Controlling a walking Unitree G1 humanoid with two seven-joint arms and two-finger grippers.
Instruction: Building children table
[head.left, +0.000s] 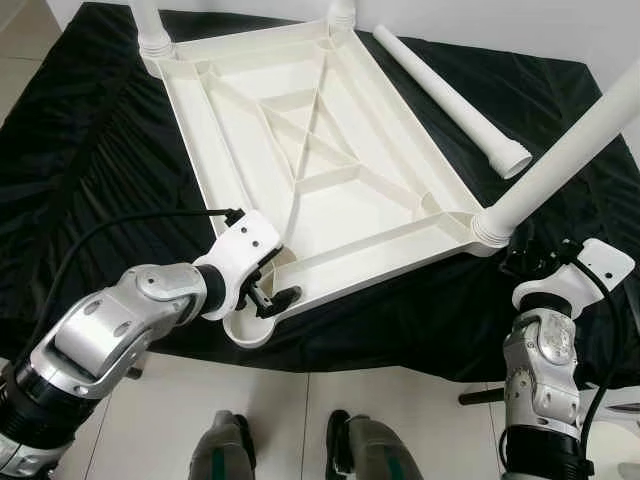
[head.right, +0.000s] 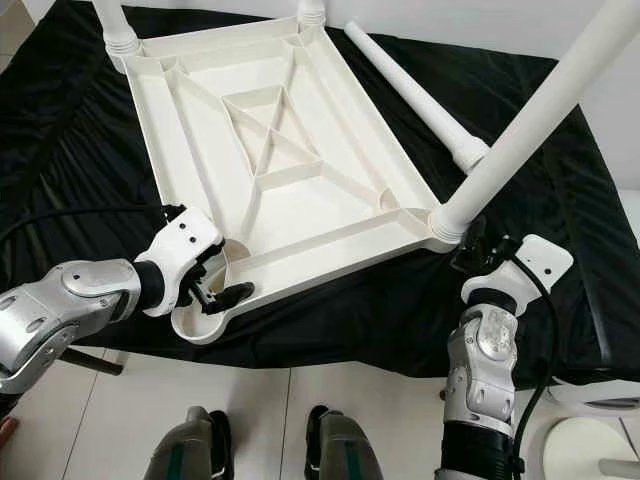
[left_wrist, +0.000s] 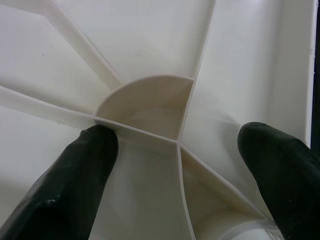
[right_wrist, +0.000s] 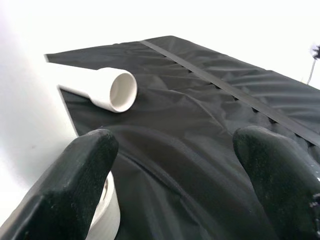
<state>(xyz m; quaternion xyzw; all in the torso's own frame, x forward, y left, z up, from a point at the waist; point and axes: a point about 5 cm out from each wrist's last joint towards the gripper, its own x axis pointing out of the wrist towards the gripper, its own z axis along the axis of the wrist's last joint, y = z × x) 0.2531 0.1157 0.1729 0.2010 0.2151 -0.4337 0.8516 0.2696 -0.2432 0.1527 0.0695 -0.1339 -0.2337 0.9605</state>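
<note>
Upside down on a black cloth (head.left: 90, 150) lies one white plastic tabletop (head.left: 310, 150), its ribbed underside facing up. Three legs are fitted into its corner sockets: two at the far corners, of which we see just the lower ends (head.left: 152, 30) and (head.left: 343, 12), and one long leg (head.left: 570, 150) that rises from the near right corner. A fourth, loose leg (head.left: 450, 100) lies flat on the cloth just beside the far right edge of the tabletop, with its wider open end turned toward the fitted near leg. The fourth corner, the near left one, has an open round socket (head.left: 245, 328) with no leg in it. The left gripper (head.left: 268, 298) is at this near left corner, the silver arm bent and reaching in from the left side of the tabletop, the wrist turned toward the socket. In the left wrist view its two black fingers (left_wrist: 75, 175) are spread apart over the ribs near the corner, one fingertip touching a rib, and they hold nothing. The right gripper (head.left: 522, 262) is just beside the base of the fitted near leg, at the near right corner of the tabletop, the forearm reaching forward almost level. In the right wrist view its fingers (right_wrist: 75, 180) are wide apart above the cloth and hold nothing, with the collar of the fitted leg close to one finger and the open end of the loose leg further away.
</note>
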